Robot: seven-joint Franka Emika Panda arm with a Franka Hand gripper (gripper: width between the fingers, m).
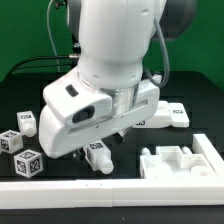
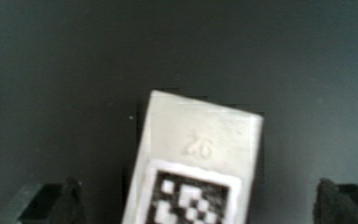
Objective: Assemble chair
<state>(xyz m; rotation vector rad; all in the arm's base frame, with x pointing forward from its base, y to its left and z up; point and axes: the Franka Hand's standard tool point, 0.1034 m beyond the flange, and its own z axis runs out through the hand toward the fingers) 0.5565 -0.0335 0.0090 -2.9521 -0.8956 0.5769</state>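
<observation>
The gripper is held spread, empty; the chair piece is framed between the jaws, its long axis set across their closing line.

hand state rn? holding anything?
Hand: open, holding nothing. A tagged white chair piece sits in the gap, with clear space on both sides.
</observation>
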